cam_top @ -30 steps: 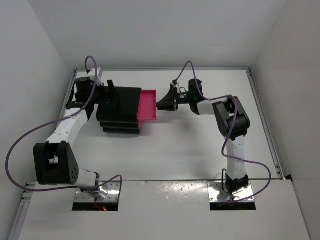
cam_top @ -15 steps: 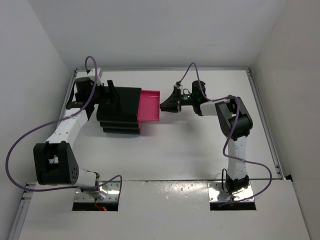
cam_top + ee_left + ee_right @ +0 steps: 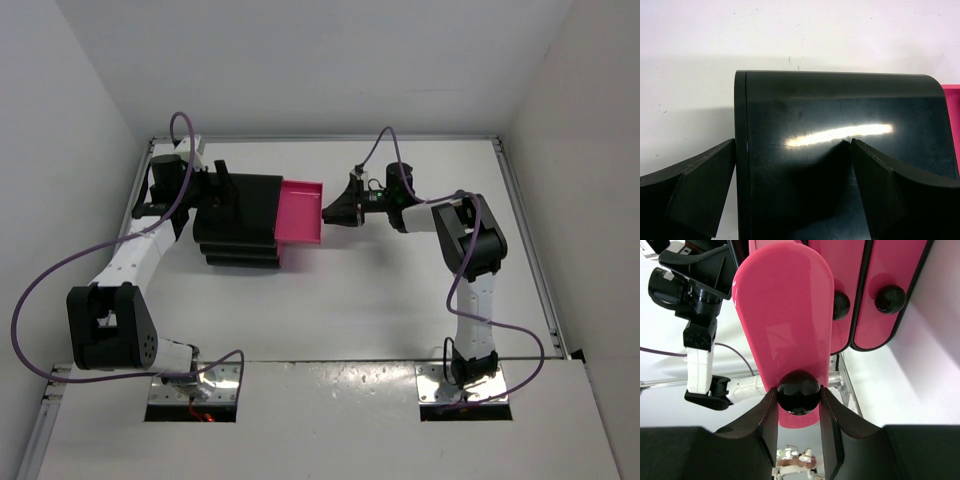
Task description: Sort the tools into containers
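Note:
The containers are three magenta-pink drawers in a black cabinet at the table's back left. The top drawer stands pulled out to the right. My right gripper is shut on its round black knob, with a finger on either side of it. The other two drawers sit closed, their knobs free. My left gripper is open astride the cabinet's left edge, one finger to the left of it and one over its glossy top. The tools are out of view.
White walls close in the table on three sides, and a raised rail runs along its right edge. The right arm's purple cable loops above its own wrist. The left arm's links lie beside the cabinet's near left.
The top drawer has slid a little farther out to the right, with my right gripper on its knob. The left gripper and cabinet have stayed put.

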